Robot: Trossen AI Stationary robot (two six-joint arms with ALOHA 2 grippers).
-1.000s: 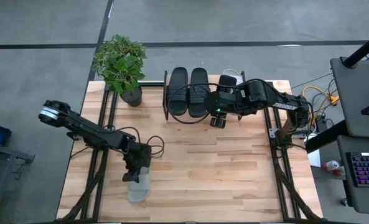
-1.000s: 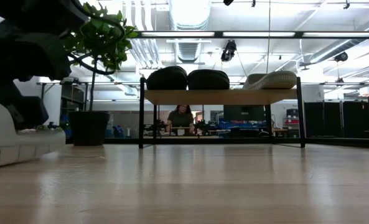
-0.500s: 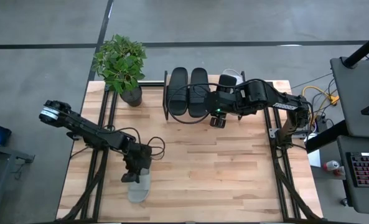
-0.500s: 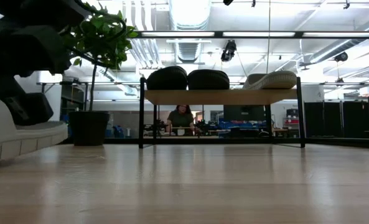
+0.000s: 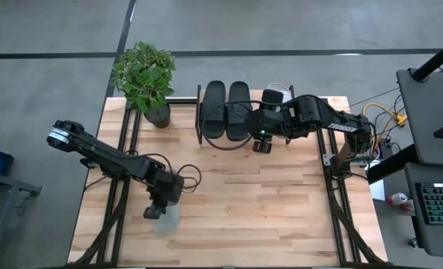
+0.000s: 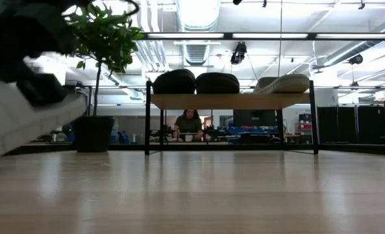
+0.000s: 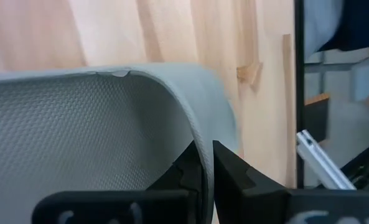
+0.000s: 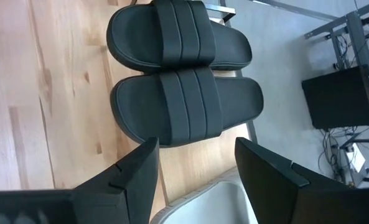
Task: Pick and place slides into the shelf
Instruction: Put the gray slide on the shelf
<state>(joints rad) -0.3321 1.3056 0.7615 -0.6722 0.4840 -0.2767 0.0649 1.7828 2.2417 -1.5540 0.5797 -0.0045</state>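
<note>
Potted plant (image 5: 145,81) at table (image 5: 281,202) corner; keyboard (image 5: 439,203) off-table.

In your high view the pale slide (image 5: 164,221) is a motion-blurred smear at 6 o'clock of the left gripper (image 5: 155,212), its outline unreadable. Your low view cuts it off at the 9 o'clock edge. On the shelf (image 5: 240,139), the right gripper (image 5: 261,143) and arm cover most of the third slide (image 8: 203,202), which your right wrist view crops.
</note>
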